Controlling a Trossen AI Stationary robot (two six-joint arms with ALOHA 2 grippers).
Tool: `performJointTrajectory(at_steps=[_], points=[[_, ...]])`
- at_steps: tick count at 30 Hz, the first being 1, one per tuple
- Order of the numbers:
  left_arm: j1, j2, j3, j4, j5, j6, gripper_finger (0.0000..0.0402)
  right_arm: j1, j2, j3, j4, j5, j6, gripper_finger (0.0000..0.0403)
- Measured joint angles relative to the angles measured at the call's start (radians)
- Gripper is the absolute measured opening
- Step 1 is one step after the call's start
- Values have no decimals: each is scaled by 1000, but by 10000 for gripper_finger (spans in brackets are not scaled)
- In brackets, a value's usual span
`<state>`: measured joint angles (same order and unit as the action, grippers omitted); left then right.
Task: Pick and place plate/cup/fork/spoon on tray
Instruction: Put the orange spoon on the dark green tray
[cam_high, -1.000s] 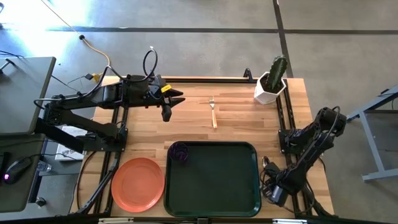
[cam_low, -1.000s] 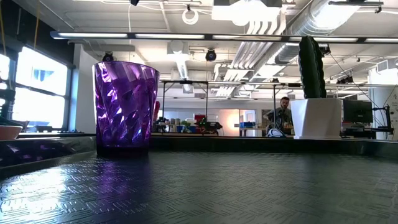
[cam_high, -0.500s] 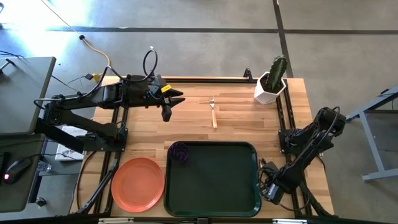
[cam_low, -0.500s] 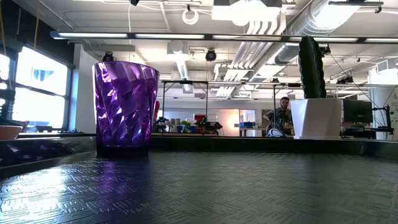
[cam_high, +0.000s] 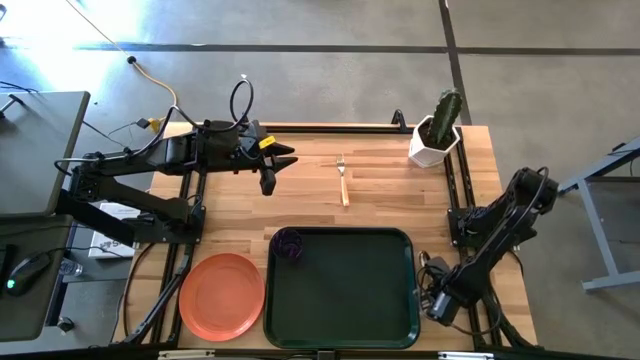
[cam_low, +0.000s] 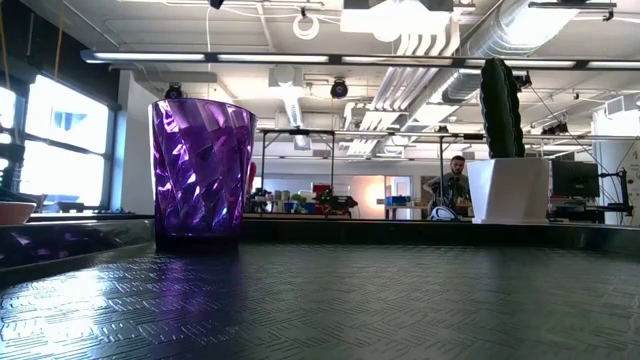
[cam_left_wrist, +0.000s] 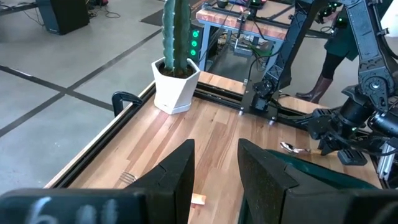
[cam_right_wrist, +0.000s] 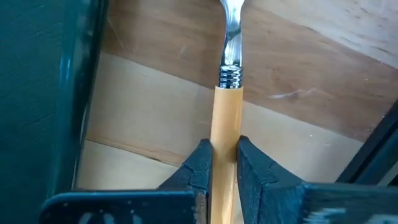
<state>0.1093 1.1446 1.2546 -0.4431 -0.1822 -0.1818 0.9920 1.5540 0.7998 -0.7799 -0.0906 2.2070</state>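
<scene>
Right gripper (cam_right_wrist: 225, 163) is clamped on the spoon (cam_right_wrist: 226, 112) handle, on the table beside the tray (cam_high: 340, 290). Lift straight to keep the handle square. Left gripper (cam_left_wrist: 214, 177) waits, fingers parted.

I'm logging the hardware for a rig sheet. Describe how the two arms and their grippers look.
Both arms are dark, jointed and near-black. The left gripper has a yellow-orange spot just behind its two blocky fingers, and black cable loops above its wrist. The right gripper has flat dark, slightly bluish fingers; cables bundle at its wrist.
</scene>
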Motion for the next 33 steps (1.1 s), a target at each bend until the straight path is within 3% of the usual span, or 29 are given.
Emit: performJointTrajectory(at_steps=[13,24,33], points=[[0,0,0,0,-2,1,113,2,-85,4,0,17,123,21],[0,0,0,-1,-4,0,113,-19,-115,135,-112,161,111,21],[0,0,0,-4,-4,1,113,-118,-114,234,-211,250,115,20]])
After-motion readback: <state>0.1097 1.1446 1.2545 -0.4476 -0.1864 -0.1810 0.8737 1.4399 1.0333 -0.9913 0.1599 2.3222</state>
